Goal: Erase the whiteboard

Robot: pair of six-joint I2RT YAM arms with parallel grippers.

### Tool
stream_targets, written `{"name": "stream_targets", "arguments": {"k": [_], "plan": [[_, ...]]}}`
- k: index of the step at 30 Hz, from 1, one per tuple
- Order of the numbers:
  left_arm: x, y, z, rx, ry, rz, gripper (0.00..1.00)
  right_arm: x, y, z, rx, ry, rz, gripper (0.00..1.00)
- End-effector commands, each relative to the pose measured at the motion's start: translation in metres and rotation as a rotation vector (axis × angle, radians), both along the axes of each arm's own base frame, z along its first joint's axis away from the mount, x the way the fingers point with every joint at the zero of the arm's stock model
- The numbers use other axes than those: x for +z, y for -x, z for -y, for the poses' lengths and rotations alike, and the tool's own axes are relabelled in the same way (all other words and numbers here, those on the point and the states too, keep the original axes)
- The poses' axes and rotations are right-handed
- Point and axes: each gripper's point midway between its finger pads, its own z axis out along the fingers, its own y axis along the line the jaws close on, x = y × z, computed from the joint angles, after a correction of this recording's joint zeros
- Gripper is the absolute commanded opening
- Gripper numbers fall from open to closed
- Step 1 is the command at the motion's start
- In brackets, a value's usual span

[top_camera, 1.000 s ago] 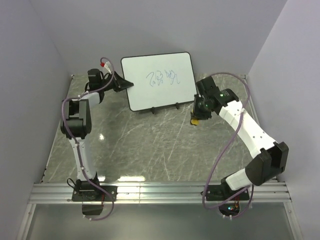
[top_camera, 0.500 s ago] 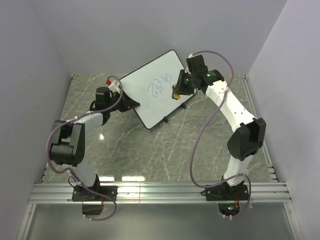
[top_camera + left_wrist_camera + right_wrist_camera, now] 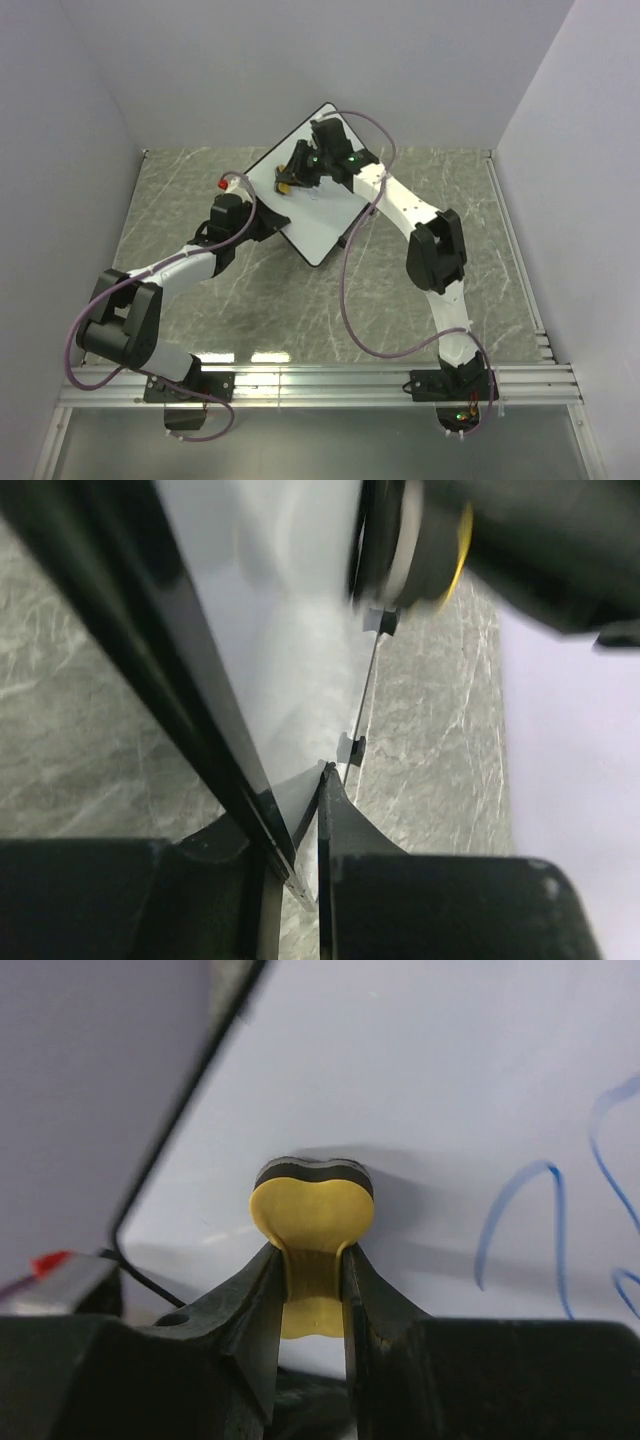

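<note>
The whiteboard (image 3: 322,228) lies turned at an angle at the back of the table. My left gripper (image 3: 266,226) is shut on its black-framed left edge; in the left wrist view the frame (image 3: 205,750) sits between the jaws of that gripper (image 3: 300,832). My right gripper (image 3: 291,180) is shut on the yellow bone-shaped eraser (image 3: 312,1215) and presses its dark pad against the board (image 3: 450,1070) near the upper left corner. Blue scribbles (image 3: 520,1215) show to the right of the eraser. The eraser also shows in the left wrist view (image 3: 455,555).
The grey marble table (image 3: 300,310) carries the board. Pale walls close it in on the left, back and right. The right arm (image 3: 400,205) reaches across the board's right side. A metal rail (image 3: 320,385) runs along the near edge.
The board has been swung round at an angle while held at its left edge. My right gripper has carried the eraser from the table onto the board and leftward across the scribbles.
</note>
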Motion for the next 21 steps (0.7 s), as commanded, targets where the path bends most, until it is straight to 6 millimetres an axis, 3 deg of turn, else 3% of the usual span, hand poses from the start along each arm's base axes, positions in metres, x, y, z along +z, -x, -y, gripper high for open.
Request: {"name": "stream_targets", "arguments": {"k": [1,4,6,9,10,12,13,16,18,19,21], "plan": [[-0.125,0.101,-0.038,-0.067,-0.295,-0.47,0.0,0.057,-0.023,-0.028,-0.008,-0.177,0.098,0.0],[-0.125,0.107,-0.04,-0.062,-0.292,-0.478,0.0,0.038,-0.035,-0.028,-0.049,-0.16,0.066,0.0],[-0.125,0.112,-0.043,-0.058,-0.3,-0.486,0.0,0.021,-0.042,-0.017,-0.104,-0.106,0.043,0.0],[-0.125,0.114,-0.046,-0.058,-0.318,-0.482,0.0,-0.016,-0.038,0.009,-0.165,0.031,-0.007,0.0],[-0.126,0.114,-0.046,-0.062,-0.322,-0.482,0.0,-0.035,-0.028,0.022,-0.172,0.086,-0.046,0.0],[-0.128,0.115,-0.047,-0.073,-0.332,-0.492,0.0,-0.05,-0.016,0.042,-0.192,0.181,-0.06,0.0],[-0.13,0.116,-0.047,-0.077,-0.336,-0.498,0.0,-0.077,-0.003,0.054,-0.188,0.238,-0.11,0.0],[-0.131,0.115,-0.046,-0.089,-0.339,-0.497,0.0,-0.114,0.032,0.079,-0.183,0.339,-0.191,0.0],[-0.131,0.114,-0.045,-0.096,-0.341,-0.491,0.0,-0.119,0.046,0.089,-0.188,0.362,-0.206,0.0],[-0.13,0.114,-0.044,-0.1,-0.34,-0.487,0.0,-0.135,0.058,0.096,-0.18,0.386,-0.237,0.0],[-0.13,0.112,-0.043,-0.106,-0.344,-0.484,0.0,-0.137,0.066,0.098,-0.167,0.407,-0.243,0.0]]}}
